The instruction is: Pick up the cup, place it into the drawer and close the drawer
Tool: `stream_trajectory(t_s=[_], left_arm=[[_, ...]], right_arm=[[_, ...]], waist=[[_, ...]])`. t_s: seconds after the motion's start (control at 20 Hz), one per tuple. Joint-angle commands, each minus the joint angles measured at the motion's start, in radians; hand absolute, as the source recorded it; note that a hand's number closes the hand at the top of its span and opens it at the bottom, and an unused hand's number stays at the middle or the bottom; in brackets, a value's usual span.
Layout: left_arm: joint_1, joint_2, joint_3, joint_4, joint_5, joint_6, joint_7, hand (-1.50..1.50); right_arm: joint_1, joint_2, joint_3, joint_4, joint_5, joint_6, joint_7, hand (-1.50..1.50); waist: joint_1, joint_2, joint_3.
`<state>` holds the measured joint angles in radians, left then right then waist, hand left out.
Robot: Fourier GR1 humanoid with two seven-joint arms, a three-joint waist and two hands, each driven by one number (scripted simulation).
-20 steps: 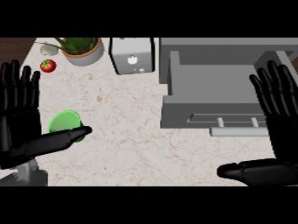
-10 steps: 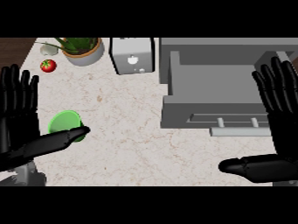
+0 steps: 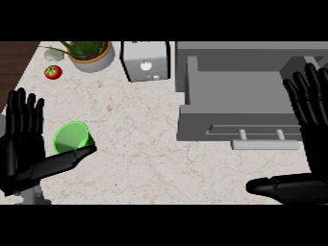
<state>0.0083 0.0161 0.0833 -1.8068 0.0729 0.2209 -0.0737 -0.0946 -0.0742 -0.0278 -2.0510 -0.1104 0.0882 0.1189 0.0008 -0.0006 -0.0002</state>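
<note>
My left hand, glossy black, lies flat with straight fingers and holds nothing, its thumb tip touching the translucent green cup, which stands upright on the speckled marble counter. Behind stand a red tomato, a potted plant and a boxy toaster. Right of these the grey drawer stands open, and my right hand is likewise spread and holds nothing.

Pale marbled counter under everything, with dark wood floor showing past its far-left edge. Way ahead of the left hand sit a potted plant, a tomato and a toaster.
</note>
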Motion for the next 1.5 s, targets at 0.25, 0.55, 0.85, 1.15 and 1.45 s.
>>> stream_trajectory(t_s=[0.25,0.55,0.85,1.15,1.45], left_arm=[[0.006,0.033,0.096,0.183,0.06,-0.045,-0.107,-1.5],[0.001,0.02,0.111,0.377,0.047,-0.06,-0.277,-1.5],[0.027,0.035,0.102,0.392,0.054,-0.084,-0.272,-1.5],[-0.116,0.076,0.19,0.712,0.108,-0.135,-0.418,-1.5],[-0.048,0.048,0.168,0.663,0.11,-0.116,-0.463,-1.5]], right_arm=[[0.055,-0.001,-0.016,0.026,-0.018,0.041,-0.072,-1.5],[-0.064,-0.004,0.002,-0.062,-0.024,-0.026,0.126,-1.5],[0.002,0.015,0.01,0.011,0.001,0.01,-0.015,-1.5],[-0.067,0.017,0.037,-0.025,0.023,-0.031,0.086,-1.5],[-0.013,-0.033,-0.068,-0.035,-0.088,0.04,0.063,-1.5]], waist=[[-0.002,0.001,0.0],[-0.002,0.001,0.0],[0.0,0.0,0.0],[-0.003,0.001,0.0],[-0.002,0.0,0.0]])
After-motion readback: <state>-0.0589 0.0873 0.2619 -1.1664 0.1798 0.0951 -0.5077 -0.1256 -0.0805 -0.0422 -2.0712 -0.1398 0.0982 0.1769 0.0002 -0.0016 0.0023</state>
